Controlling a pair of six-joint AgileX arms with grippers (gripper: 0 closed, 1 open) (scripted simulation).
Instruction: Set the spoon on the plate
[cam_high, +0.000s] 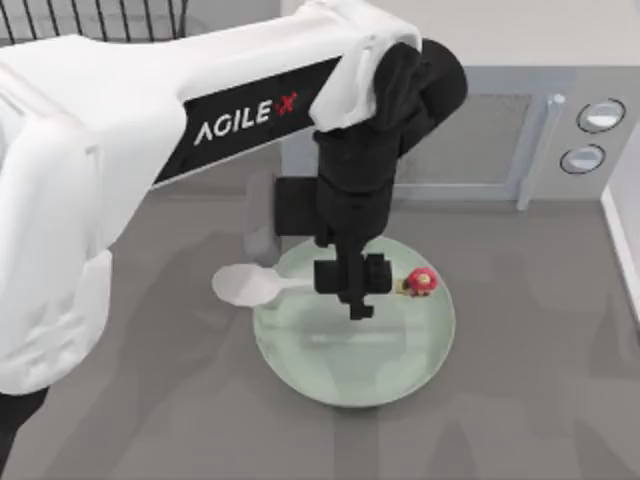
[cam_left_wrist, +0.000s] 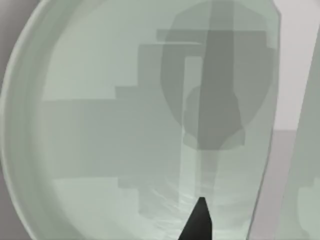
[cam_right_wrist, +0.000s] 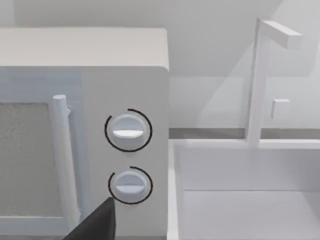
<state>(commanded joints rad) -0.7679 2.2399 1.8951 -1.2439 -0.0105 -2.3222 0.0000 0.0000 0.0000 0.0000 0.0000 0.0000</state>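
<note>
Placing step nearly done, with left gripper (cam_high: 358, 292) over the plate (cam_high: 400, 375) clenched on the spoon (cam_high: 250, 285) handle, bowl overhanging the rim at 9 o'clock, knob at 2 o'clock; next, probably lowering and releasing

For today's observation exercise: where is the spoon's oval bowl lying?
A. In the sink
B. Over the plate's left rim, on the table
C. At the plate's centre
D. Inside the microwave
B: in the top view the spoon has its bowl beyond the left rim of the plate, while its red knob lies on the plate.
</note>
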